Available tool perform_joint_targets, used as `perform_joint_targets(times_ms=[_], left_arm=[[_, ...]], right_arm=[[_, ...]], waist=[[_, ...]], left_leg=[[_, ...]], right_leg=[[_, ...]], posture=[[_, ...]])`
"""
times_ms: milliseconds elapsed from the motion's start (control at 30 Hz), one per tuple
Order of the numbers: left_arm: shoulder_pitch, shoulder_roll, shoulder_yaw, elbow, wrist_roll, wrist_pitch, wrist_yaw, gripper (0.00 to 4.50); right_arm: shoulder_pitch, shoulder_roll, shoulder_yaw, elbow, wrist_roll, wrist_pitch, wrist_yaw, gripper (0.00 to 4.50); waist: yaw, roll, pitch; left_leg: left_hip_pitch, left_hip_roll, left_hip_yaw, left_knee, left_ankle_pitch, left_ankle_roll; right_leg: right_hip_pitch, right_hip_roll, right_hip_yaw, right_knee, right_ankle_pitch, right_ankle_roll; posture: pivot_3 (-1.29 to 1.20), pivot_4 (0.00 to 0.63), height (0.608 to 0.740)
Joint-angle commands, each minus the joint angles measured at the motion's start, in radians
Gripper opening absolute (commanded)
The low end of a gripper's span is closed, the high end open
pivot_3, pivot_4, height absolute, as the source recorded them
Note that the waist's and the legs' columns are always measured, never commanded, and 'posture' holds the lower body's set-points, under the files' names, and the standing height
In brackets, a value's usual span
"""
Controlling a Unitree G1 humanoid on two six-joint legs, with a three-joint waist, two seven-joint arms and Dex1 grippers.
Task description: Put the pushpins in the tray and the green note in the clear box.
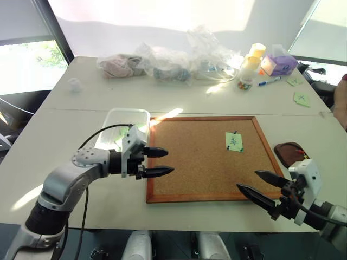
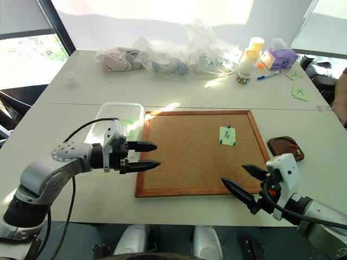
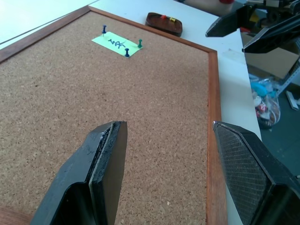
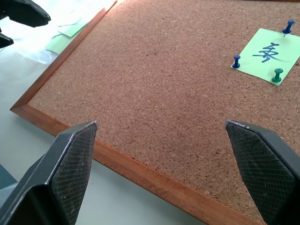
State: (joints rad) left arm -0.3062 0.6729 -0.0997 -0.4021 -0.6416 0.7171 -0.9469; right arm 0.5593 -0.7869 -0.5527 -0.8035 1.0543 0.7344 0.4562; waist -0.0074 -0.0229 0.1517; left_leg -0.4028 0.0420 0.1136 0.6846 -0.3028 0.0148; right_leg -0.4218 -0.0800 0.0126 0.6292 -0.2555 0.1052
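I see my left gripper (image 1: 162, 161) spread and empty above the corkboard's (image 1: 195, 162) left edge, beside the clear box (image 1: 111, 125). One green note (image 4: 268, 55), its blue scribble unreadable, is held by three pushpins (image 4: 236, 61). My right gripper (image 1: 264, 188) is spread wide, empty, near the tray (image 1: 286, 154).

White table (image 1: 70, 116), sunlit wall (image 1: 162, 21), windows (image 1: 27, 59)
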Motion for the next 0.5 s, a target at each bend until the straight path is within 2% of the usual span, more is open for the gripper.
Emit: perform_joint_targets(times_ms=[33,500], left_arm=[[-0.009,-0.001,0.018,0.000,-0.012,-0.010,-0.014,3.25],[-0.050,-0.027,0.020,0.024,-0.014,-0.013,-0.013,3.25]], right_arm=[[0.018,0.016,-0.003,-0.031,-0.019,-0.009,0.000,4.50],[0.006,0.037,0.011,-0.031,-0.040,-0.008,-0.013,4.50]], waist=[[0.001,0.000,0.000],[-0.001,0.000,0.000]], left_leg=[[0.000,0.000,0.000,0.000,0.000,0.000],[0.000,0.000,0.000,0.000,0.000,0.000]], right_leg=[[0.000,0.000,0.000,0.000,0.000,0.000],[0.000,0.000,0.000,0.000,0.000,0.000]], posture=[[0.00,0.150,0.740],[0.00,0.150,0.740]])
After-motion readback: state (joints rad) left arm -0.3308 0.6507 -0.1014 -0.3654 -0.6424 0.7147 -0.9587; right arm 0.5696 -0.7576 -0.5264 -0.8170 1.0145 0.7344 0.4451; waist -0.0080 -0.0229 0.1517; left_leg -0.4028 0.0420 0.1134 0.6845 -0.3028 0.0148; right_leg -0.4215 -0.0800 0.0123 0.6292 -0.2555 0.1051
